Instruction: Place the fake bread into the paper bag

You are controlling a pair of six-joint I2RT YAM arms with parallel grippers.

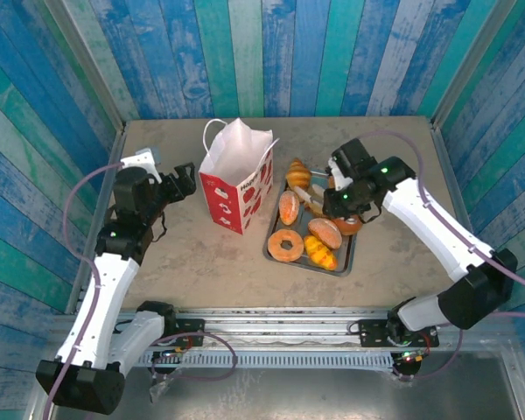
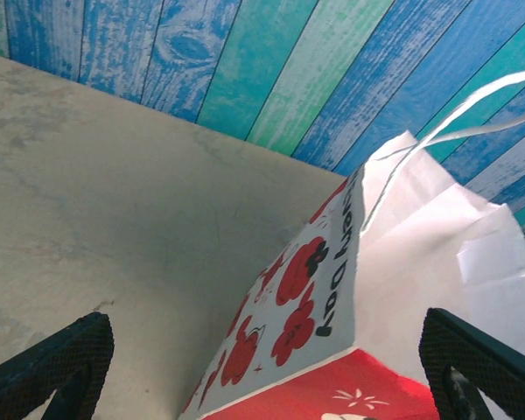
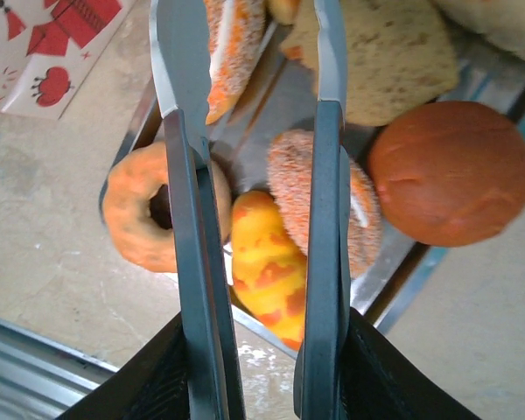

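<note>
Nearest you, the fake bread (image 1: 286, 245) lies on the grey tray (image 3: 276, 105), where your right gripper (image 1: 339, 199) clamps the metal tongs (image 3: 188, 175), blades spread. Farther back, your left gripper (image 2: 262, 367) hangs, fingers apart, just beside the upright paper bag (image 1: 236, 179).

Bright, even light; soft shadows; wrist close-ups slightly blurred.

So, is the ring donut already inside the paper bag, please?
No, the ring donut lies on the grey tray, right of the paper bag.
</note>
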